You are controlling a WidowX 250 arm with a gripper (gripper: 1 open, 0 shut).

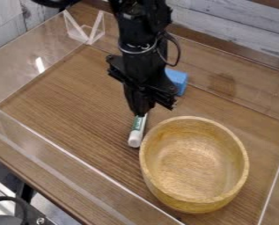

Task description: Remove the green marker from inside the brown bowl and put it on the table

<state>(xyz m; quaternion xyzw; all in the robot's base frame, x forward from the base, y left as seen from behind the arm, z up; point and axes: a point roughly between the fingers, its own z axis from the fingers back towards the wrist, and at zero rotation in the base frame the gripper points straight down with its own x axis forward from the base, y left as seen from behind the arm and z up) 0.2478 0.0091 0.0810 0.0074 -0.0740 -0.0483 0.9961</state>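
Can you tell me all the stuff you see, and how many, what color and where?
bowl: one, light tan, front right on the table
marker: one, green and white, just left of the bowl
block-like thing: one, blue, behind the arm's right side
table: one, brown, under everything
low walls: several, clear, along the table's edges
cable: one, black, bottom left corner
robot arm: one, black, reaching in from the back

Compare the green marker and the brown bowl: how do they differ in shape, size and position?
The green marker is a slim stick; the brown bowl is wide and round. The marker is much smaller than the bowl. The marker sits left of the bowl in the picture, partly hidden by the gripper above it, while the bowl's interior is open to view. Both rest on the table.
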